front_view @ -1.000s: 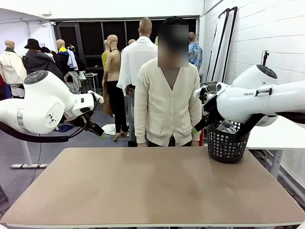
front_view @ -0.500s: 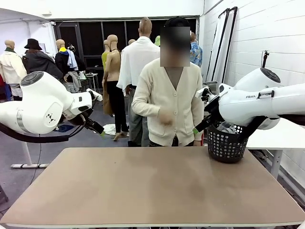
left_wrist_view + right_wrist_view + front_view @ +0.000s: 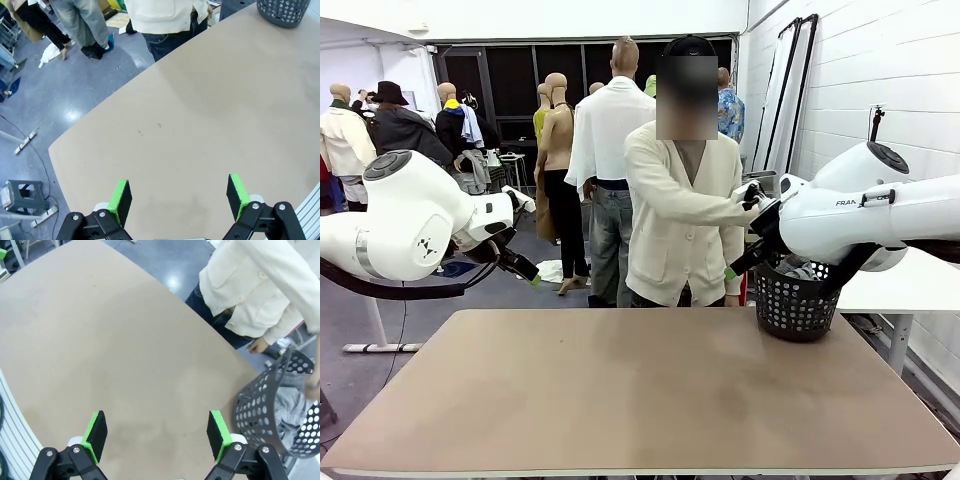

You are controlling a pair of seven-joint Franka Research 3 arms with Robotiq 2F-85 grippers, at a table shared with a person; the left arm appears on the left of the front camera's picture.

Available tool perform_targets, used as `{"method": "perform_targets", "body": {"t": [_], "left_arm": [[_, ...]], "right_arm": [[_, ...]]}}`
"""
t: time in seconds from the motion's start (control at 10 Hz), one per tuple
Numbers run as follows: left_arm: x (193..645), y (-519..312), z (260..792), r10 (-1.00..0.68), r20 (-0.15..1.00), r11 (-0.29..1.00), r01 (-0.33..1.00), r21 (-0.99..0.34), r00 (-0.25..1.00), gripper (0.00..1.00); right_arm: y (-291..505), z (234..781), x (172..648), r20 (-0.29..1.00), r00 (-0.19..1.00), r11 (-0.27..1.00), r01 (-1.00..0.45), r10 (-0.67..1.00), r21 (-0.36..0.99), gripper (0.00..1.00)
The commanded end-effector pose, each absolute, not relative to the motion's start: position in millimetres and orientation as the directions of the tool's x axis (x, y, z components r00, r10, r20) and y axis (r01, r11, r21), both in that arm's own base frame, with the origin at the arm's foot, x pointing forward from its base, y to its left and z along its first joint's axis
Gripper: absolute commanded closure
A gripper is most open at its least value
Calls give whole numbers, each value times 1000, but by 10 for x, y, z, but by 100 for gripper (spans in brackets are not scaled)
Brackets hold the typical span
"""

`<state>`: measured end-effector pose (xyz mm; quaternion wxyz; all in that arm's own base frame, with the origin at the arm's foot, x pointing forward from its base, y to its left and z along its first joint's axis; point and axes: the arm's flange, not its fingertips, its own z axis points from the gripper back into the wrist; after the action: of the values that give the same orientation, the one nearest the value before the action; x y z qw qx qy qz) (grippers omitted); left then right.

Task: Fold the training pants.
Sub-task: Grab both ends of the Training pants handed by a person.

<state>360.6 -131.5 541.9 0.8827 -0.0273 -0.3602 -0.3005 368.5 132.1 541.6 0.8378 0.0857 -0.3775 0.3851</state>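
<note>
Gaping end effectors (image 3: 178,189) (image 3: 156,429), both empty

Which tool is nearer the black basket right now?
The right tool: the basket stands just beside one of its fingers. From the left tool, the basket lies far off across the table.

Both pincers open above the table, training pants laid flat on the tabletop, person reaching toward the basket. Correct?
No. The training pants sit bunched inside the black basket, not flat on the tabletop; the right wrist view shows it. The left pincer and right pincer are open above the table, and the person is reaching toward the basket.
</note>
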Motion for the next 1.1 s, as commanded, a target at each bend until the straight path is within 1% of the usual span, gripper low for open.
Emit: {"method": "perform_targets", "body": {"t": [0.0, 1.0], "left_arm": [[3602, -1306, 5423, -511, 649, 821, 544, 174, 564, 0], [3602, -1306, 5423, -511, 649, 821, 544, 174, 564, 0]], "right_arm": [[1323, 5402, 3683, 696, 421, 687, -712, 582, -144, 0], [1323, 5402, 3683, 696, 421, 687, -712, 582, -144, 0]]}}
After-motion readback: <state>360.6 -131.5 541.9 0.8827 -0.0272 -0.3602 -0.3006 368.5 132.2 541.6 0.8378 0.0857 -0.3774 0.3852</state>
